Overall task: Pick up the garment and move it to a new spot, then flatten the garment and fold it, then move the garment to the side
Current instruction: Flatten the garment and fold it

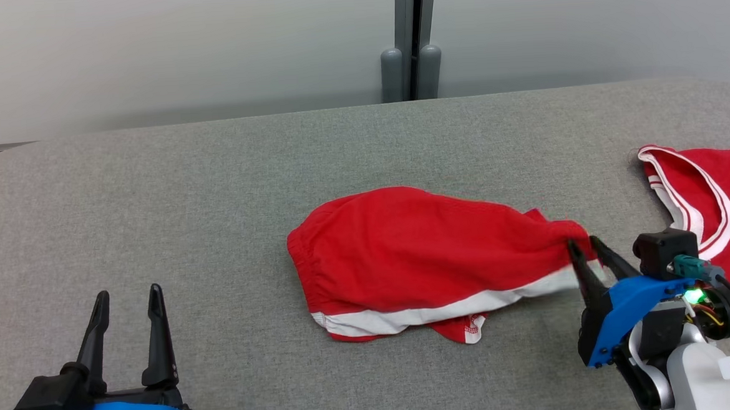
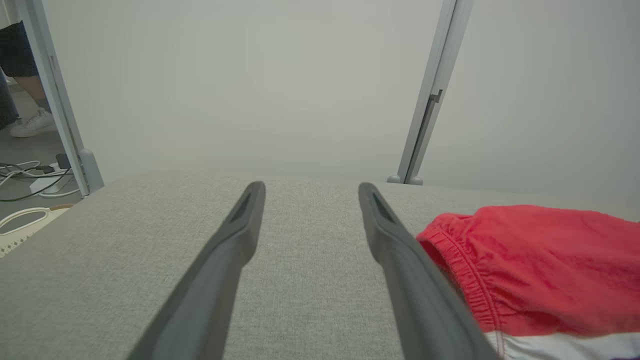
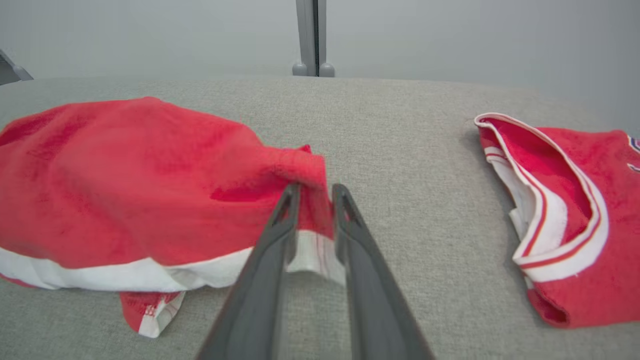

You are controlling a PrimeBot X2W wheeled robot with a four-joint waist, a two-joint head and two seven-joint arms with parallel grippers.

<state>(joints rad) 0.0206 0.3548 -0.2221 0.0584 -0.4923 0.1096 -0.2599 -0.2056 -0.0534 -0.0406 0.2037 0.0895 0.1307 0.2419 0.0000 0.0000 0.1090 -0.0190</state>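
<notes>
Grey cloth-topped desk [image 1: 214,194] spans the head view, w/ rounded far corners and a pale wall behind.

Red shorts [image 1: 417,252] lie crumpled about mid-desk, a bit toward the right edge. Elastic waistband is at the left end, a white band runs along the near hem, and a small red-and-white flap pokes out under the near side. The right end is drawn to a narrow point.

Red jersey [image 1: 715,205] w/ white-and-red trim lies at the desk's right edge, partly cut off by the frame. It's apart from the shorts, w/ bare desk btwn them.

R gripper [image 1: 582,243] is near the front-right of the desk, at the shorts' pointed right end. Its fingers [image 3: 272,240] are close together and pinch the cloth there: right wrist view shows red fabric and the white hem caught btwn them.

L gripper [image 1: 129,295] is at the front-left corner, well apart from the shorts. Fingers are spread wide w/ nothing btwn them, over bare desk; left wrist view shows the waistband just off to the right.

Grey post [image 1: 411,40] stands behind the far edge, about centre.

Left wrist view, past the desk's far-left corner: cables [image 2: 20,172] on the floor and a person's shoe [image 2: 32,125].
</notes>
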